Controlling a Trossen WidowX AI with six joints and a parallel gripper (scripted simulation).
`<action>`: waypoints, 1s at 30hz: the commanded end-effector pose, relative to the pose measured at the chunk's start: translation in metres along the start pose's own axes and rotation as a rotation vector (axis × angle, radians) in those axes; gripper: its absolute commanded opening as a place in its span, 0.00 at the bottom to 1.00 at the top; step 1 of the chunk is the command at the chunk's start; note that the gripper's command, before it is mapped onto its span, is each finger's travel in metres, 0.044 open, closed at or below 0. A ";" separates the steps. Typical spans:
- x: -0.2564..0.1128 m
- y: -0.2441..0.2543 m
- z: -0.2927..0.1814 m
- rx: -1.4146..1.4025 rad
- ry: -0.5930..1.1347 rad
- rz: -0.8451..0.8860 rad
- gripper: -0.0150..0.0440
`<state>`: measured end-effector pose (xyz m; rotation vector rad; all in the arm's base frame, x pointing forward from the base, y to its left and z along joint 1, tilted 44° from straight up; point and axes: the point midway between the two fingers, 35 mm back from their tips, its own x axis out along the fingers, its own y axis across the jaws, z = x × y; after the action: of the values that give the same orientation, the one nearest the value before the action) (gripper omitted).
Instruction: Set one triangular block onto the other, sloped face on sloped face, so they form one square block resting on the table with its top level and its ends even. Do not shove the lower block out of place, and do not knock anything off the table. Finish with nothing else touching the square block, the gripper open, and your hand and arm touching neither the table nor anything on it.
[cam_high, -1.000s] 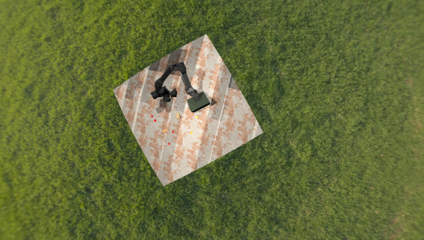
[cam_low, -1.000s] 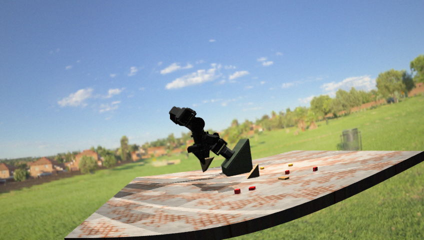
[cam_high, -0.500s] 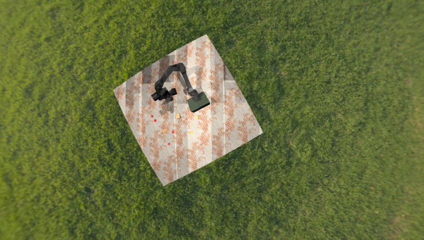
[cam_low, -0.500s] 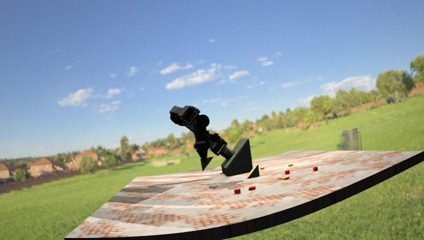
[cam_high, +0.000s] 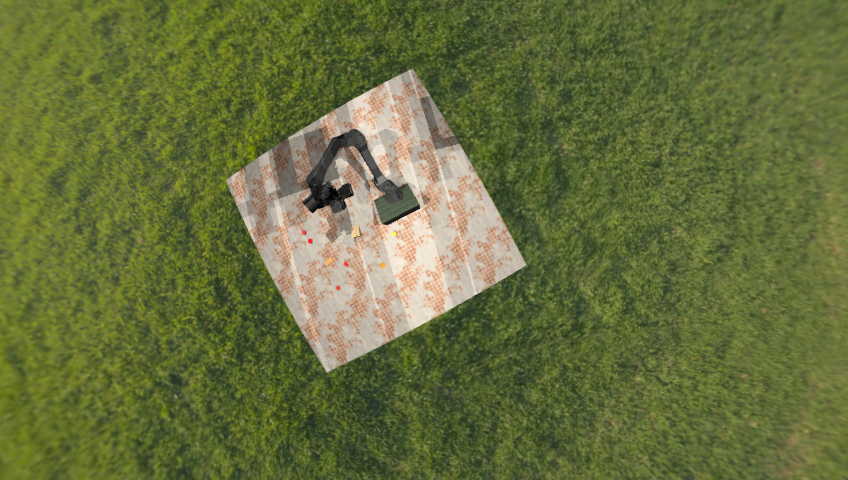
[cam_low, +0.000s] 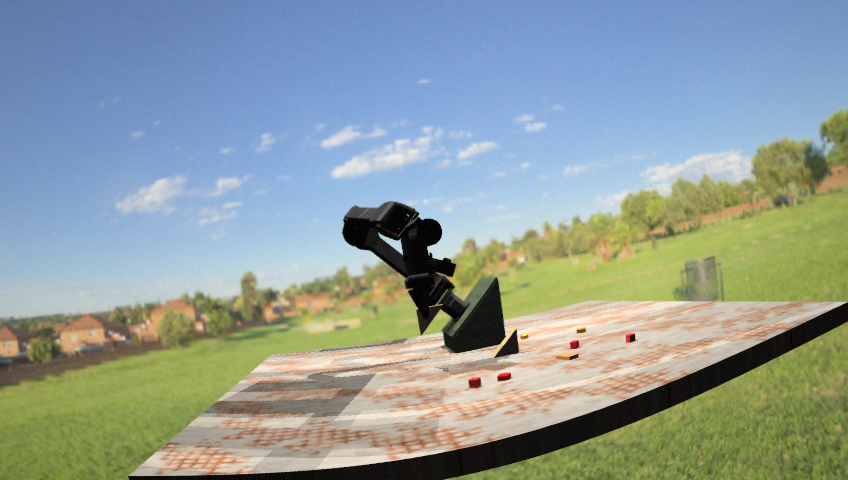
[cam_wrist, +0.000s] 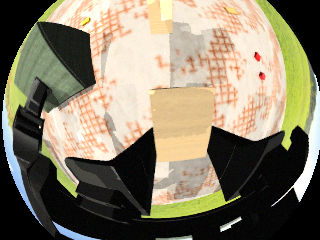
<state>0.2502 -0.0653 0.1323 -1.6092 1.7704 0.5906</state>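
My gripper (cam_high: 340, 198) (cam_low: 429, 306) (cam_wrist: 182, 146) is shut on a tan triangular block (cam_low: 426, 321) (cam_wrist: 182, 117), its fingers on both sides. The held block is in the air with a pointed end downward in the exterior view; the arm hides it in the top view. The other triangular block (cam_high: 355, 231) (cam_low: 507, 345) (cam_wrist: 160, 24) stands on the table (cam_high: 428, 300) (cam_low: 345, 443), one face upright and its slope exposed. It is apart from the held block, and lies ahead of it at the top of the wrist view.
The arm's dark green wedge base (cam_high: 395, 207) (cam_low: 483, 315) (cam_wrist: 45, 62) stands close to the standing block. Several small red blocks (cam_high: 310, 240) (cam_low: 474, 382) (cam_wrist: 262, 76), a flat orange piece (cam_high: 328, 261) (cam_low: 567, 356) and a yellow piece (cam_high: 393, 233) (cam_low: 524, 336) lie around it.
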 end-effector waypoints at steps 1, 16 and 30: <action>-0.008 -0.003 0.022 -0.002 -0.011 0.001 0.25; -0.032 -0.004 0.090 0.000 -0.002 0.004 0.25; -0.029 0.005 0.119 0.003 0.010 0.003 0.25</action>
<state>0.2658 0.0412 0.0823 -1.6145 1.7777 0.5824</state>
